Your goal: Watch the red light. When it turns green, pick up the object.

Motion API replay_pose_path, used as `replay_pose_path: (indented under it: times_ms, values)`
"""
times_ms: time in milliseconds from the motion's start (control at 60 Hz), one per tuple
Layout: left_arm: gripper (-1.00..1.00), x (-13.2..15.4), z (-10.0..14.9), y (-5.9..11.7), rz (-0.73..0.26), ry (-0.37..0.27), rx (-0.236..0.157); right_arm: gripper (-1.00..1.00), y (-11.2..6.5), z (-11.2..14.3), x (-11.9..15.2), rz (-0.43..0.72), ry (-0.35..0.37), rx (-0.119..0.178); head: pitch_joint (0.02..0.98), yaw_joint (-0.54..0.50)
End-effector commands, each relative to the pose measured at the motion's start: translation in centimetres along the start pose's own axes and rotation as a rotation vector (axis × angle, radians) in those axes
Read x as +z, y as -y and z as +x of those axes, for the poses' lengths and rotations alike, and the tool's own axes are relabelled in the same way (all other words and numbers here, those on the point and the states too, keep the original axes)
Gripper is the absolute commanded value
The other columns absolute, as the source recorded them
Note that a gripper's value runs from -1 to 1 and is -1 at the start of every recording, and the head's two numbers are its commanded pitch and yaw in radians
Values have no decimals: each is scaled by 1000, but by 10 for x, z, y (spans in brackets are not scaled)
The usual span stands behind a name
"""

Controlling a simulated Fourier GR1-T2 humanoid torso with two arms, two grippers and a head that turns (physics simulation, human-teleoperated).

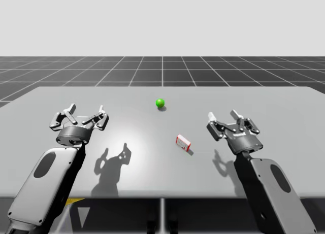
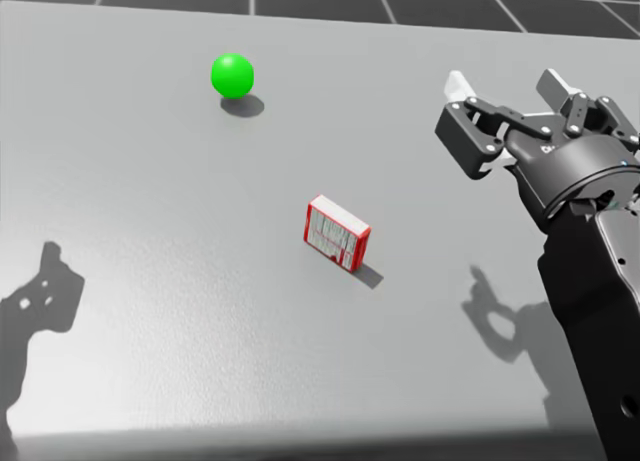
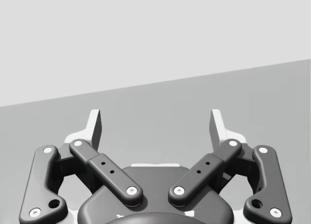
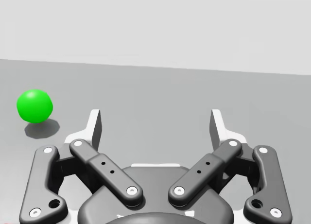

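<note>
The grey counter [image 1: 284, 163] spans the high view, with dark gridded floor beyond its far edge. My left arm [image 1: 43, 175] comes in at the near left and my right arm [image 1: 277, 191] at the near right, both raised over the counter and casting shadows on it.

The left fingers [image 1: 71, 108] are spread wide with nothing between them; the left wrist view has bare counter ahead of them. The right fingers [image 1: 211, 115] are likewise spread wide and hold nothing.

The box [image 1: 184, 142], red with a white face, rests on the counter between the two arms. It is nearer the right fingers but apart from them, and nothing touches it. Its white face carries red and dark print too small to read.

The light [image 1: 160, 103] is a green ball sitting on the counter beyond the box, well apart from it. In the right wrist view it lies ahead of the fingers and off to the box's side.
</note>
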Motion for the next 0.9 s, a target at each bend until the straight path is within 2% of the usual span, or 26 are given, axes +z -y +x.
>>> replay_pose_path:
  times_ms: [17,50,100,217,283,317,367,417,550,617,667,750,767,833,900]
  values:
    - [-1000,1,0,0,4,-4,0,-1000,-6,1,9,77,-18,34,830,-143]
    - [-1000,1,0,0,3,-4,0,-1000,-6,3,12,104,-21,51,830,-144]
    - [-1000,1,0,0,1,-4,0,-1000,-4,7,19,168,-50,39,830,-145]
    - [-1000,0,-1,0,-2,-2,-2,-1000,-1,10,28,259,-67,24,831,-144]
    - [-1000,0,-1,1,-4,-1,-5,-1000,1,10,35,321,-79,0,832,-144]
    - [-1000,0,-1,1,-6,-1,-7,-1000,1,10,40,384,-94,-22,832,-145]
    - [-1000,0,-1,2,-8,1,-9,-1000,0,9,46,458,-99,-36,834,-146]
    - [-1000,0,-2,2,-10,2,-11,-1000,-1,6,52,539,-98,-35,837,-146]
    - [-1000,0,-2,3,-17,0,-12,-1000,-6,-1,60,657,-107,-28,840,-150]
    - [-1000,0,-2,4,-23,-2,-12,-1000,-8,-8,61,689,-109,-20,842,-154]
    - [-1000,1,-2,4,-27,-1,-10,-1000,-9,-14,60,708,-124,-30,843,-159]
    - [-1000,1,-2,4,-31,0,-11,-1000,-10,-21,59,715,-137,-26,846,-163]
    - [-1000,1,-2,4,-32,0,-12,-1000,-11,-24,59,728,-152,-39,847,-164]
    - [-1000,1,-2,4,-35,1,-14,-1000,-13,-31,58,738,-172,-46,847,-164]
    - [-1000,0,-2,5,-36,1,-15,-1000,-15,-38,56,755,-189,-68,850,-161]
